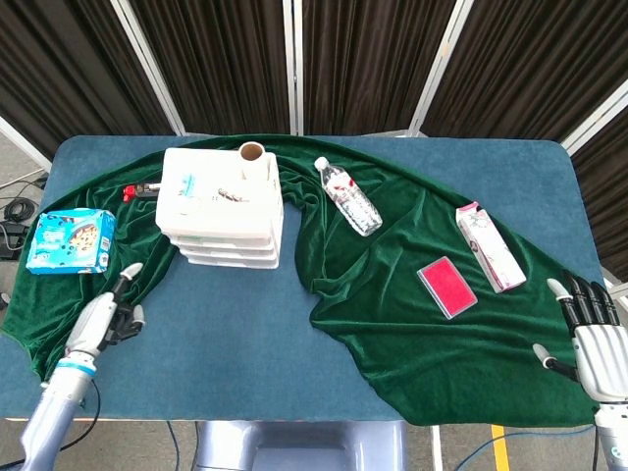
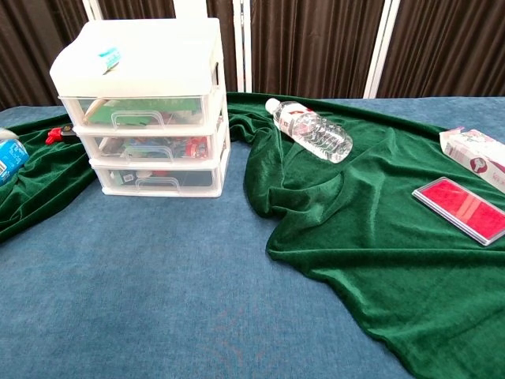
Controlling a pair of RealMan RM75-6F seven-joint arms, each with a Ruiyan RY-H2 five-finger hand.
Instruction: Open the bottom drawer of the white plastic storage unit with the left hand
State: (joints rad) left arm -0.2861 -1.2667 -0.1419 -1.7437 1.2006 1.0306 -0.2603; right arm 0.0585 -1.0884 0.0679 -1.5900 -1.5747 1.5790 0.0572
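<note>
The left hand, low at the frame's left edge, holds nothing, fingers curled in and only the index finger stretched out. The storage unit stands in the upper left, well apart from it, with its bottom drawer closed. I judge this the approach step: next the hand must reach the drawer's handle and hook it. The right hand rests empty and spread at the lower right.

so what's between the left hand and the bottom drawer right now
In the head view, a fold of green cloth, then bare blue table, separates the left hand from the bottom drawer.
</note>
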